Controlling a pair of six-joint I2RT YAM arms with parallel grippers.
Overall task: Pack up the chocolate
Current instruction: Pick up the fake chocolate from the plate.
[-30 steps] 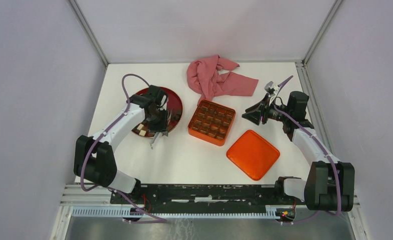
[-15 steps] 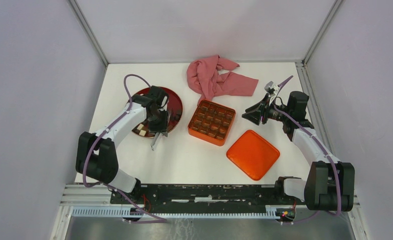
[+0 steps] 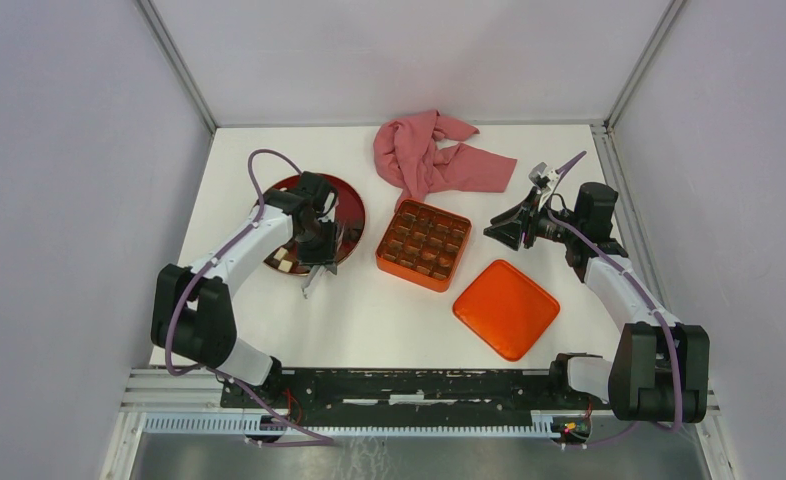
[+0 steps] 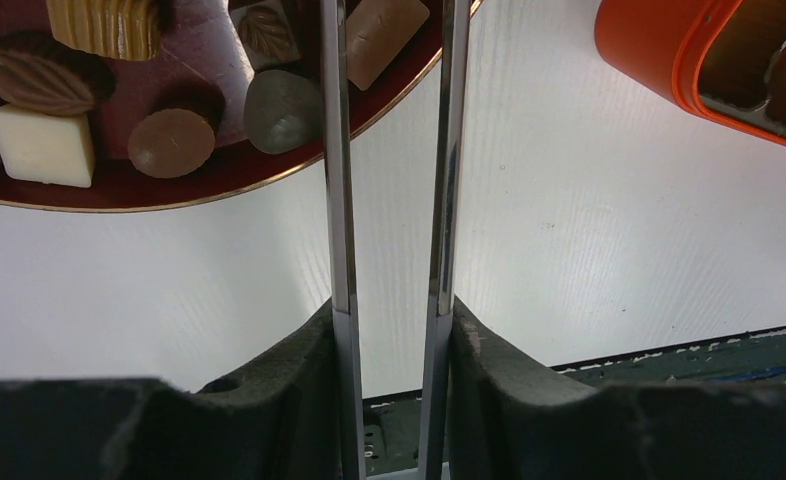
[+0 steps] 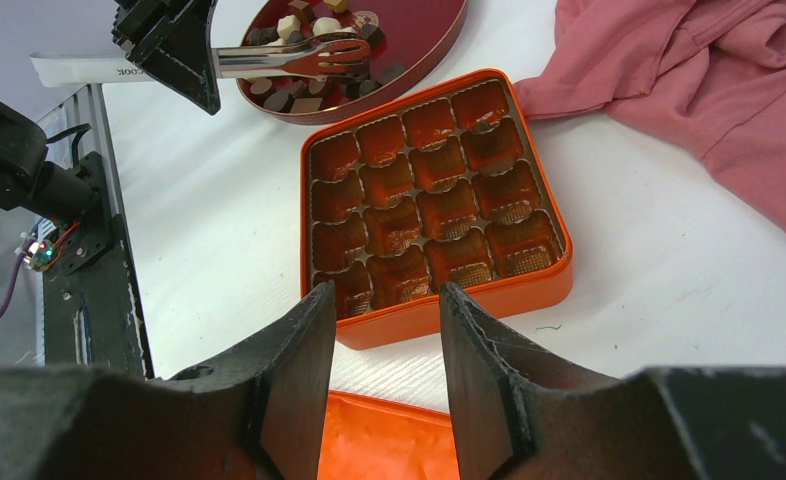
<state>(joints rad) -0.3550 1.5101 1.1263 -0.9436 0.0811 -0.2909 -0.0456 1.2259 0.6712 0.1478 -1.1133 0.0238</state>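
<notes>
The chocolate you must pack lies on the round dark-red plate, at the left side of the white table. It is many small pieces of different shape: a round brown one, a white cube, a ribbed tan block, a dark leaf-shaped one and a grey-brown dome near the gold rim. Your left gripper is clamped on a pair of metal tongs. Its fingers press on the two shiny arms, which reach out over the near edge of the plate. One arm crosses the grey-brown dome, and a tan piece shows between the arms at the top. Whether the tips pinch it, you cannot tell, because they are cut off there. To the right of the plate, close but apart, stands the orange square tin with its grid of brown-lined compartments. Your right gripper hovers to the right of the tin with the fingers spread and nothing between them. The orange lid lies flat near the tin, toward the arm bases, and a crumpled pink cloth lies behind the tin.
</notes>
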